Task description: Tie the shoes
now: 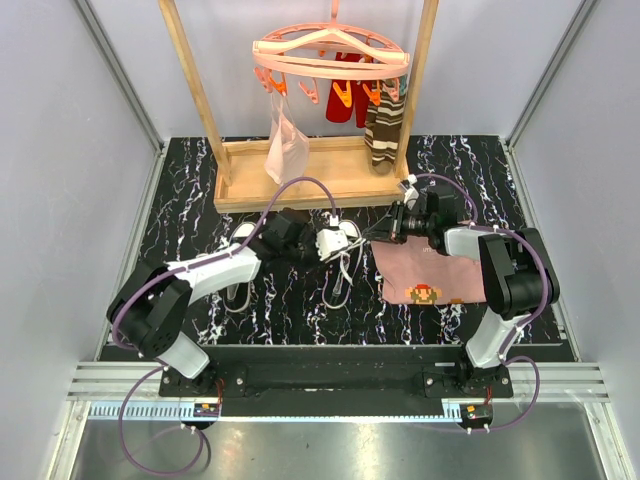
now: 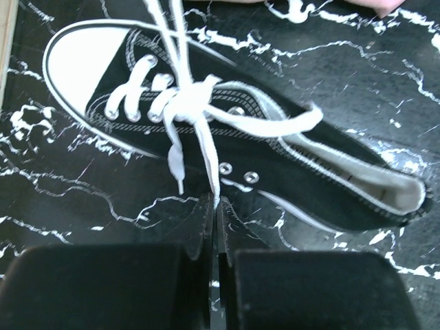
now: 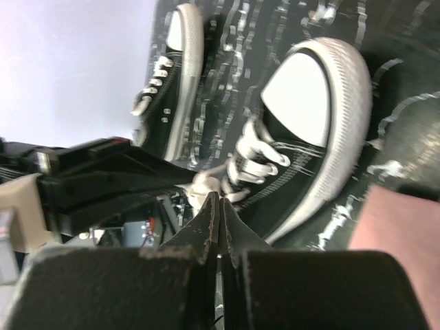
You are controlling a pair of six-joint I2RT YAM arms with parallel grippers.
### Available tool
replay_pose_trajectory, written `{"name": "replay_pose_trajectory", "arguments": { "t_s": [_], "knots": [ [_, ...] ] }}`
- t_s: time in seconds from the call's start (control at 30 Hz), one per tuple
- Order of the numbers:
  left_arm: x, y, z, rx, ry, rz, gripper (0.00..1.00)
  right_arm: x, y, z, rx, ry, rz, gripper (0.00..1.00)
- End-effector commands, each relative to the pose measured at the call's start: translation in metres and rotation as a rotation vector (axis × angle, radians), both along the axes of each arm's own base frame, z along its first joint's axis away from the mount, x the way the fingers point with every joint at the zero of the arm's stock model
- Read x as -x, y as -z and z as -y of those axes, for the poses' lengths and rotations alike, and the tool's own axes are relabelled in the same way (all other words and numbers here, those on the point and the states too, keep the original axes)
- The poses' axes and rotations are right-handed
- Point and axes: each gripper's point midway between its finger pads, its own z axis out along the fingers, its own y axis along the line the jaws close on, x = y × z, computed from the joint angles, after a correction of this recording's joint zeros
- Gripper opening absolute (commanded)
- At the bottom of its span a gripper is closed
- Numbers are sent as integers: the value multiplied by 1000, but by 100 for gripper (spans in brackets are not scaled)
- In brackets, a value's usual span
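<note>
Left claw (image 2: 214, 206) closed tight, pinching a long white lace (image 2: 205, 148) of the black canvas sneaker with white toe cap (image 2: 275, 158). Right claw (image 3: 218, 203) closed too, tips at the end of a lace drawn away from that sneaker's knot (image 3: 205, 184); hold unclear. Sneaker lies between the claws on the black marbled desk (image 2: 69, 206), twin sneaker (image 3: 172, 82) nearby.

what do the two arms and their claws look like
The left arm and right arm match: white shells between chunky black joints, on black bases. A thin purple cable loops along each. The left claw and right claw are matte black, with two blocky fingers tapering to thin flat tips.
</note>
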Motion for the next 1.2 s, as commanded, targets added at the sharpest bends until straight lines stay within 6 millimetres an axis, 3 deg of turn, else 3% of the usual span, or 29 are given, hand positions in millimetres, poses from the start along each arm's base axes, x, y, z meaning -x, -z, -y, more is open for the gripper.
{"name": "replay_pose_trajectory", "arguments": {
  "t_s": [0.0,0.3,0.57,1.17],
  "knots": [
    [4,-14,-3,29,36,22,0,-3,0,13,75,27,69,0],
    [9,-8,-10,-39,51,-18,0,-8,8,33,133,58,72,0],
    [20,11,-29,-151,58,-79,0,-10,17,45,182,80,79,0],
    [27,25,-38,-205,73,-105,0,-23,30,53,228,105,74,0]
  ]
}}
